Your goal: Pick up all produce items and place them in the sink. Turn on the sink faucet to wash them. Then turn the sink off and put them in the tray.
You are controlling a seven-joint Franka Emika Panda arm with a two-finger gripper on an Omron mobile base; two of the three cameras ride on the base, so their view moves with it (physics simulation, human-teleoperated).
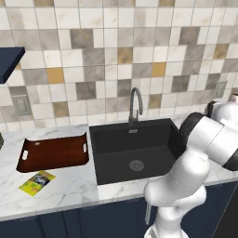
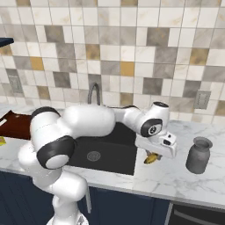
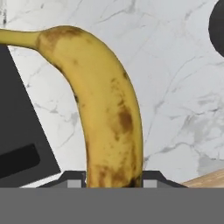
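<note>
The pincer [image 2: 152, 157] is clamped around one end of the banana [image 3: 107, 113], held just above the marble tabletop [image 2: 176, 176] right of the sink [image 1: 135, 153]; light, soft, easily bruised, it likely suits a gentle mid-body hold.

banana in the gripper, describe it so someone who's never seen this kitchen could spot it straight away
Start at the large black rectangular sink set in the white marble counter, then look just past its right edge, short of the dark grey ceramic jar. There the white arm's gripper is closed around a small curved yellow banana with brown speckles. It is the only yellow, curved thing on that side.
</note>
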